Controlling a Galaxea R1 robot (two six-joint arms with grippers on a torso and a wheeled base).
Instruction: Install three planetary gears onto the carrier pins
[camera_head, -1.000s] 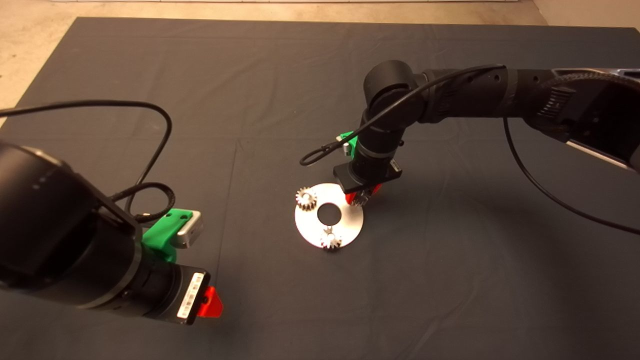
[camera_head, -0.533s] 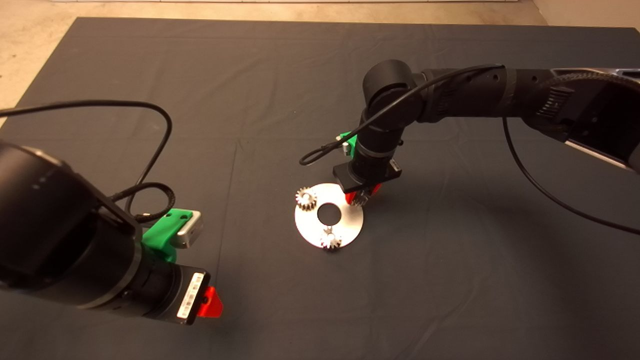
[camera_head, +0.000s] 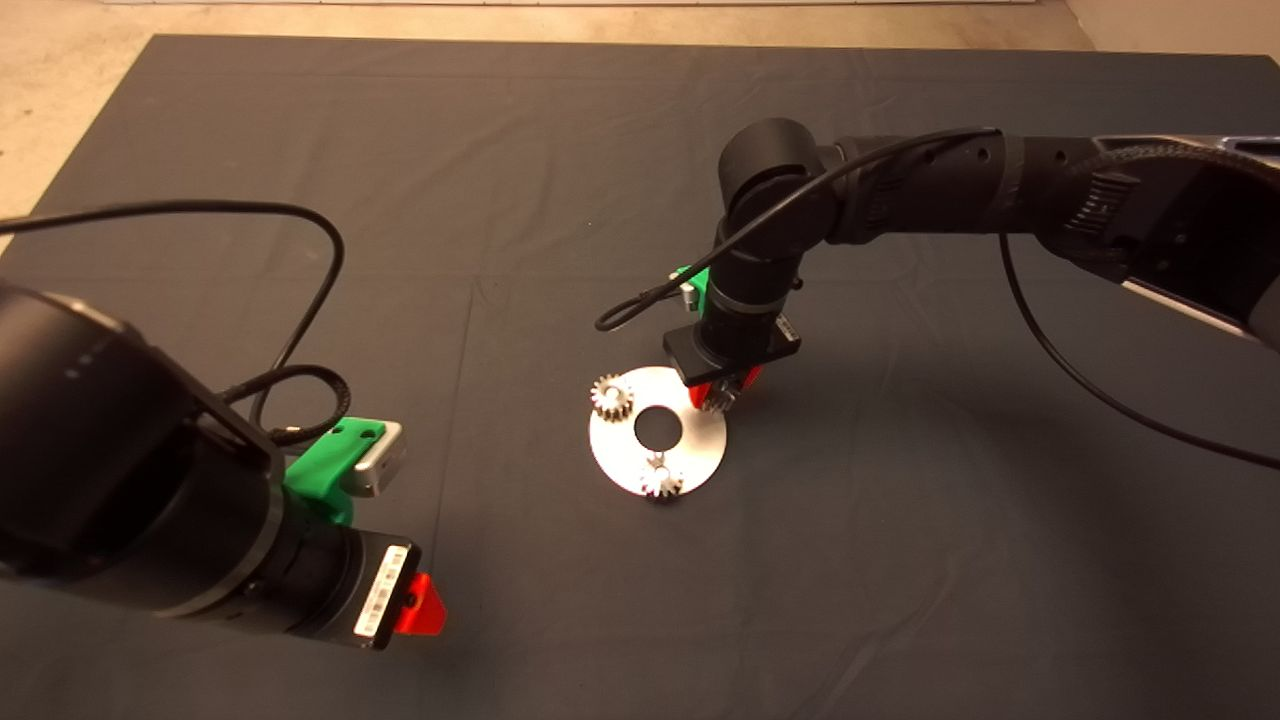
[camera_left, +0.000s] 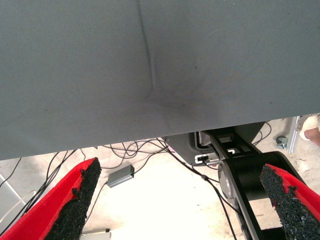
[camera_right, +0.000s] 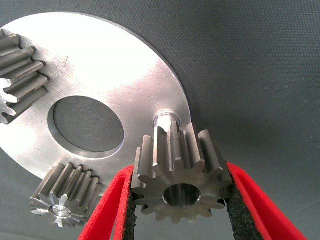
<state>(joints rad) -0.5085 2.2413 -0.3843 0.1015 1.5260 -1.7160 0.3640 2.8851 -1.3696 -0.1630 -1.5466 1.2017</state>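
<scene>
— Where's the third small shiny steel toothed gear (camera_right: 178, 175)?
— Clamped in the right gripper (camera_right: 179, 212), just beside the bare thin metal pin (camera_right: 164, 120) on the flat white round disc (camera_head: 700, 440).
— The left gripper (camera_left: 175, 200)?
— Parked at the bench's edge, fingers apart.

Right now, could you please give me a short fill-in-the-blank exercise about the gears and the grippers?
1. The right gripper is shut on a ____.
2. On the disc, ____ gears already sit on pins.
3. One pin is still ____.
4. The left gripper is ____, holding nothing.

Missing words: gear; two; bare; open
</scene>
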